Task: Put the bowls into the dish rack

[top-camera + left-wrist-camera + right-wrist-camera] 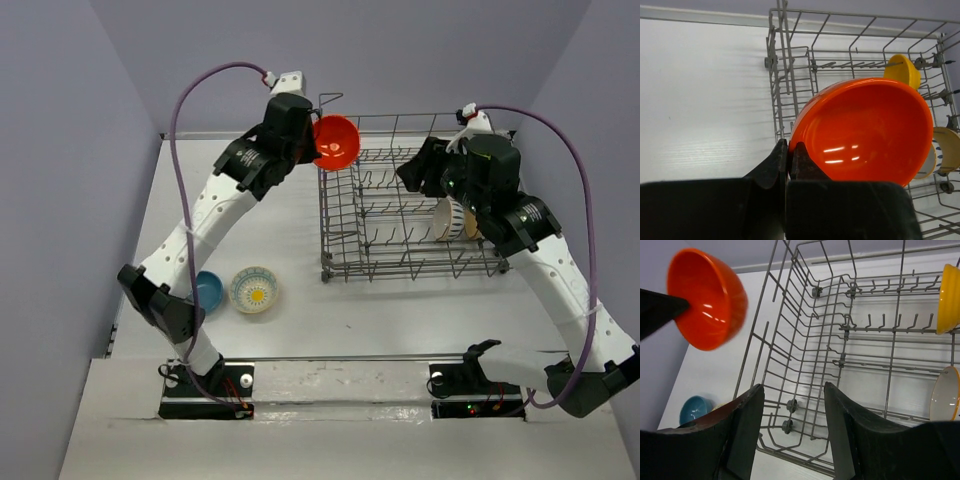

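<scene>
orange-red bowl (pixel 336 142) pinched in left gripper (pixel 788 150), at dish rack (pixel 410 268) corner

- The table (pixel 260 230) in front of me is white and matte. Seen close from my left wrist, its surface shows a faint horizontal grain.
- Behind it rises the back wall (pixel 420 50), a plain pale lavender-grey.
- The left wall (pixel 60 180) and the right wall (pixel 605 90) are the same colour, so the table is closed in on three sides.
- A thin pale strip (pixel 215 133) runs along the seam where the table meets the back wall.
- Nearest me lies a white ledge (pixel 350 400) with streaky paint, set off from the table by a thin dark line.
- The light is soft and even, leaving only blurred grey shadows on the table.
</scene>
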Action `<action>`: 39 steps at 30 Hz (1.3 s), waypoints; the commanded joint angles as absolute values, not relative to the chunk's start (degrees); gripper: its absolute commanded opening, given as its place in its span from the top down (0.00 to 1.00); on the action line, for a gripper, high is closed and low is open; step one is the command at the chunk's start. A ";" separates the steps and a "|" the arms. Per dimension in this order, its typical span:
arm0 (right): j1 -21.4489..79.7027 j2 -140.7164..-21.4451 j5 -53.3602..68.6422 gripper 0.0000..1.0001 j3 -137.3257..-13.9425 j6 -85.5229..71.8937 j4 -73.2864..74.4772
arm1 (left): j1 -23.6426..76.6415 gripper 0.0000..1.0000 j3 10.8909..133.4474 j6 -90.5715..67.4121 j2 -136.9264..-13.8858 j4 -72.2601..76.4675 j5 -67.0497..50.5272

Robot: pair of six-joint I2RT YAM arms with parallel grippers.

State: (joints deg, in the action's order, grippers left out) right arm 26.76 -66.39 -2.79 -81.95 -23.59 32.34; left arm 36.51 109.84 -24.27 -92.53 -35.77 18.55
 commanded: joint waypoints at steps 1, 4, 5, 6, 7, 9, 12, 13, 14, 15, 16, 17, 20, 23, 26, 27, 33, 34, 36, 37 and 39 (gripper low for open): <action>27.33 -66.97 -6.76 0.43 -85.87 -24.08 28.66 | 40.51 1.00 116.97 -24.26 -95.70 -36.03 21.53; 27.33 -67.41 -9.57 0.44 -86.13 -23.21 28.65 | 43.84 1.00 121.28 -24.35 -99.12 -36.56 22.15; 27.33 -67.50 -10.10 0.43 -85.87 -22.86 28.74 | 44.64 1.00 122.16 -24.35 -100.01 -36.65 22.67; 27.33 -67.76 -10.46 0.44 -85.70 -22.68 28.74 | 45.52 1.00 123.65 -24.26 -100.63 -36.74 22.94; 27.33 -67.85 -11.16 0.44 -85.52 -22.50 28.74 | 46.83 1.00 124.18 -23.91 -101.85 -36.56 23.37; 27.33 -67.94 -11.77 0.44 -84.99 -22.33 28.74 | 47.81 1.00 125.32 -23.91 -102.91 -36.47 23.47; 27.33 -68.12 -14.14 0.44 -84.29 -21.80 28.74 | 49.39 1.00 126.21 -23.99 -104.32 -36.39 23.47; 27.33 -68.38 -15.11 0.43 -84.11 -21.62 28.65 | 49.74 1.00 126.30 -23.99 -104.76 -36.30 23.38; 27.33 -68.55 -15.38 0.44 -84.20 -21.36 28.65 | 50.09 1.00 126.30 -23.82 -104.85 -36.12 23.38; 27.33 -68.64 -15.55 0.44 -84.29 -21.27 28.65 | 50.71 1.00 126.30 -23.91 -105.29 -35.95 23.47; 27.33 -68.90 -15.56 0.44 -84.37 -21.18 28.57 | 50.97 1.00 126.39 -23.91 -105.29 -35.86 23.38; 27.33 -69.43 -15.73 0.44 -84.46 -21.18 28.56 | 51.24 1.00 126.47 -23.82 -105.55 -35.86 23.38; 27.33 -70.13 -16.87 0.49 -84.38 -20.92 28.56 | 51.85 1.00 126.74 -23.91 -105.91 -35.51 23.29; 27.33 -70.84 -17.75 0.51 -83.94 -20.66 28.56 | 52.38 1.00 126.91 -23.91 -105.91 -35.51 23.20; 27.33 -71.28 -17.93 0.54 -83.67 -20.74 28.56 | 52.56 1.00 127.00 -23.82 -105.73 -35.42 23.20; 27.33 -71.45 -17.93 0.55 -83.67 -20.74 28.48 | 52.65 1.00 127.00 -23.82 -105.65 -35.33 23.03; 27.33 -71.98 -18.54 0.57 -83.32 -20.48 28.30 | 52.82 1.00 127.00 -23.73 -105.38 -35.33 23.20; 27.33 -71.98 -18.46 0.59 -83.23 -20.48 28.21 | 52.82 1.00 127.00 -23.64 -105.38 -35.33 23.20; 27.33 -72.07 -18.20 0.64 -83.06 -20.39 28.13 | 52.82 1.00 127.00 -23.47 -105.38 -35.33 23.12; 27.33 -72.07 -18.19 0.66 -82.97 -20.39 28.13 | 52.82 1.00 127.00 -23.55 -105.38 -35.16 23.12; 27.33 -72.16 -18.11 0.67 -82.62 -20.48 28.13 | 52.82 1.00 126.91 -23.55 -105.38 -34.98 23.03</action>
State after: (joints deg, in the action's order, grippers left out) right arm 26.76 -72.14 -16.99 -83.42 -20.95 31.44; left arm 52.45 123.90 -24.01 -107.39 -38.83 21.71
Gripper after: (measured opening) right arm 0.345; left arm 0.040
